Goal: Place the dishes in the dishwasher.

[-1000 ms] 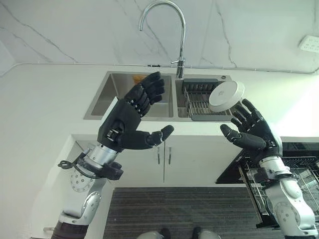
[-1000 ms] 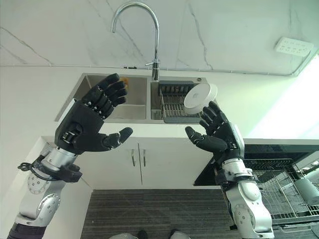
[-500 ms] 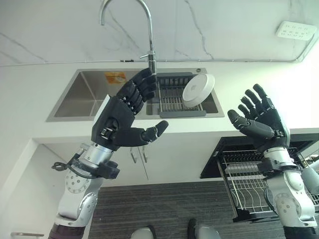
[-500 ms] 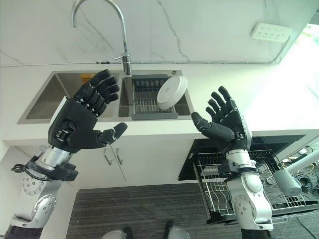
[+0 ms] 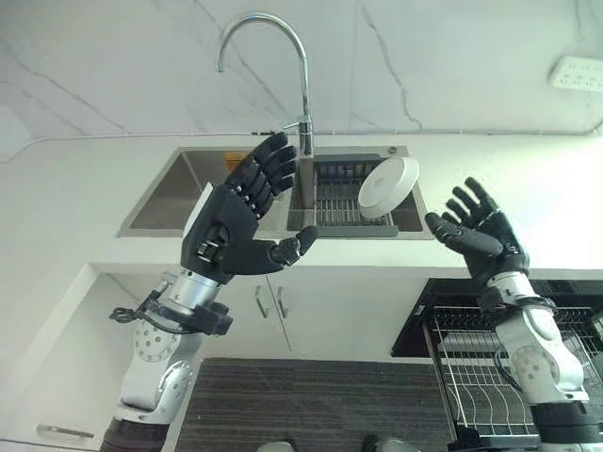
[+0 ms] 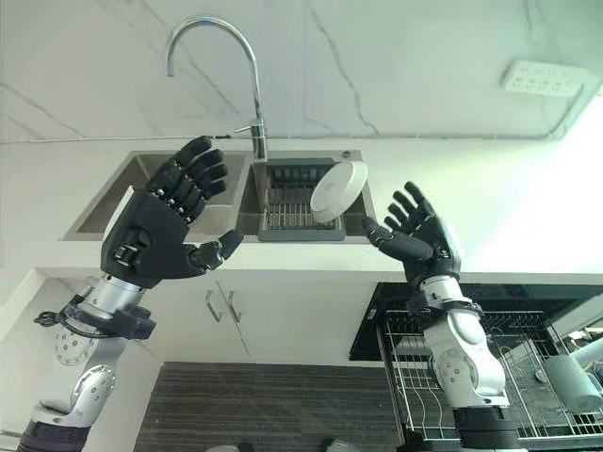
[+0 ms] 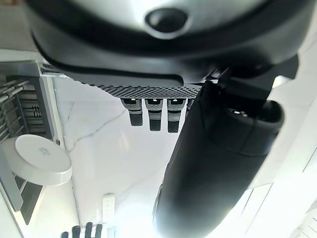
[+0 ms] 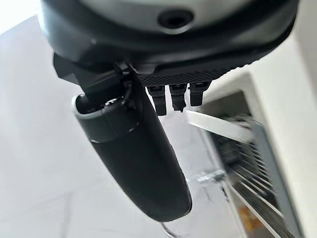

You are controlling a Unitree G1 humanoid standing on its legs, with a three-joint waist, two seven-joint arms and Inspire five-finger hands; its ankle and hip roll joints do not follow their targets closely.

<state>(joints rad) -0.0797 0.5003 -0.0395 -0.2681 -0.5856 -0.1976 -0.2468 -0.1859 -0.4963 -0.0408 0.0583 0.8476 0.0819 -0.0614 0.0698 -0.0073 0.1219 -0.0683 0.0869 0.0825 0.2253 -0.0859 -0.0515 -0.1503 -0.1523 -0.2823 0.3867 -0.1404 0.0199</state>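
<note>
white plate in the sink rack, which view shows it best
The left eye view: the white plate leans whole in the sink rack, unobstructed. The right eye view shows much the same; the left wrist view catches it off to one side; the right wrist view blurs it.

Plate leaned in rack inside right sink basin; tap set behind sink; dishwasher basket pulled out below counter, at right.
</note>
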